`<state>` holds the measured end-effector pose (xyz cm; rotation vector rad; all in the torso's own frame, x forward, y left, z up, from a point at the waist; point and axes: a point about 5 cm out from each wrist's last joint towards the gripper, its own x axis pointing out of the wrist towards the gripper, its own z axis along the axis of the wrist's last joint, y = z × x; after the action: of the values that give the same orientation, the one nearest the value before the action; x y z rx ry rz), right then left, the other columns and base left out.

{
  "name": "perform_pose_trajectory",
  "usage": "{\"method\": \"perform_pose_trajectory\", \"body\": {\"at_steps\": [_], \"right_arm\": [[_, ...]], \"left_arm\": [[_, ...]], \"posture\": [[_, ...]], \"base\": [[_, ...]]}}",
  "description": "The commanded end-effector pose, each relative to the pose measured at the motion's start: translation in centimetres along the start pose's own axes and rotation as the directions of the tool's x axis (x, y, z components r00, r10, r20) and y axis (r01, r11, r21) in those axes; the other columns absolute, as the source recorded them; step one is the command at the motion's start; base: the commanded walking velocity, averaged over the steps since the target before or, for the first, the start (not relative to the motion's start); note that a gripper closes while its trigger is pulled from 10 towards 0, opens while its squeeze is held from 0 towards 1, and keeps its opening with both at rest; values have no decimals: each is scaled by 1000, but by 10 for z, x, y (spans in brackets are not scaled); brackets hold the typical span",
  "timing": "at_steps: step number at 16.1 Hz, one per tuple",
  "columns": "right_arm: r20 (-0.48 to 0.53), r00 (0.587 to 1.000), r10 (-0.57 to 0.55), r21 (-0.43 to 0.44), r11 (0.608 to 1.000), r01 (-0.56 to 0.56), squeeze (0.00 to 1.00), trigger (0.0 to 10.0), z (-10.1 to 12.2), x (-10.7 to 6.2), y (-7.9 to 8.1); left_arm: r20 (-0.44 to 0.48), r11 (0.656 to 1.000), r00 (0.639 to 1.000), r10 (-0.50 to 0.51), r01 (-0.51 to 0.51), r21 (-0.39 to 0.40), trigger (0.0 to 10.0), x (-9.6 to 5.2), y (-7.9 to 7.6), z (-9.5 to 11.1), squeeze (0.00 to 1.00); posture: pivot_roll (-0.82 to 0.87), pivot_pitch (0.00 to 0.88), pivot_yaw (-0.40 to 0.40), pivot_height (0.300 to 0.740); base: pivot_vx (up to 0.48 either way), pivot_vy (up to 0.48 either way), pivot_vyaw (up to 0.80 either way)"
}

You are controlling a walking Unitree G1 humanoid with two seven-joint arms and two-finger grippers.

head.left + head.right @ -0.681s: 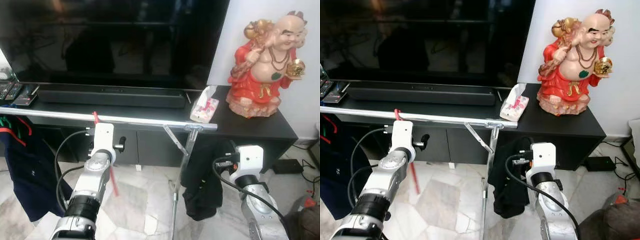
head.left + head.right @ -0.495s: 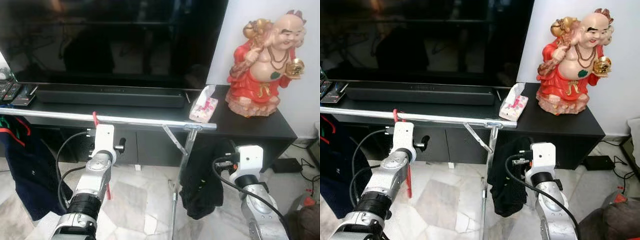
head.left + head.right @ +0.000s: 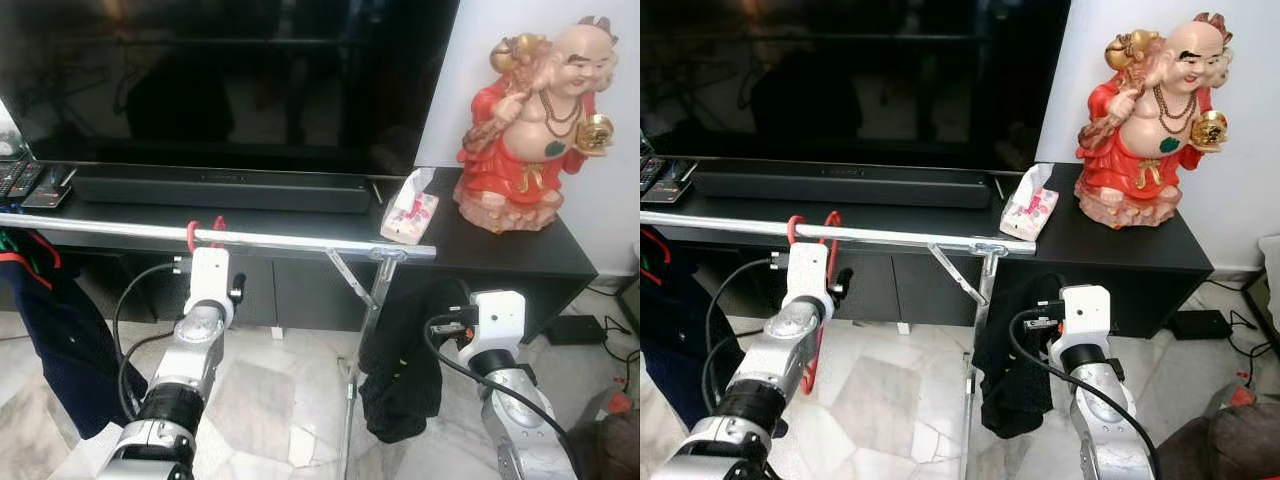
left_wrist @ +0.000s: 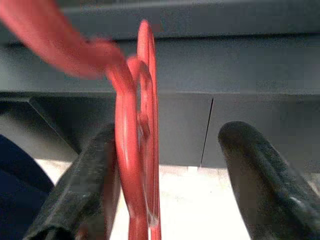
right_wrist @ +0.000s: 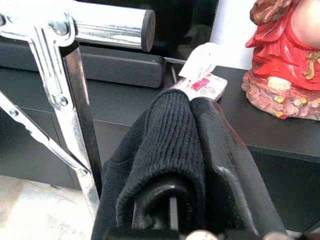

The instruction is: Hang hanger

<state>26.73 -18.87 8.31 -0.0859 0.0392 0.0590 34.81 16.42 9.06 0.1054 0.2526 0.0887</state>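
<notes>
Left gripper [image 4: 170, 175] gapes beside glossy red hanger [image 4: 135, 165].

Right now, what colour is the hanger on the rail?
Red. The hanger shows best in the left wrist view, hooked over the silver rail.

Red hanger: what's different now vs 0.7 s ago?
The red hanger has swung from slanting out under the left gripper to hanging closer to vertical from the chrome rail, a second red loop now over the rail. The left gripper's fingers are apart. Unchanged: the right gripper stays clamped on the black garment.
</notes>
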Motion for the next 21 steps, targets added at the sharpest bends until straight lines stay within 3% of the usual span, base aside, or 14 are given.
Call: {"method": "perform_pose_trajectory", "body": {"at_steps": [1, 15, 21], "right_arm": [[39, 999, 6, -10, 1000, -5, 0, 10000, 10, 3, 1], [38, 999, 15, -6, 1000, -15, 0, 10000, 10, 4, 4], [38, 999, 15, 1, 1000, -15, 0, 10000, 9, 4, 7]], "left_arm": [[6, 1000, 1000, 3, -3, 6, 0, 2, 1, 2, 0], [-30, 999, 999, 32, -31, 38, 0, 2, 6, -6, 0], [21, 1000, 1000, -3, 2, 9, 0, -5, 6, -4, 0]], "posture": [[-131, 0, -39, 740], [-127, 0, -38, 740], [-125, 0, -32, 740]], "base": [[0, 0, 0], [0, 0, 0], [0, 0, 0]]}}
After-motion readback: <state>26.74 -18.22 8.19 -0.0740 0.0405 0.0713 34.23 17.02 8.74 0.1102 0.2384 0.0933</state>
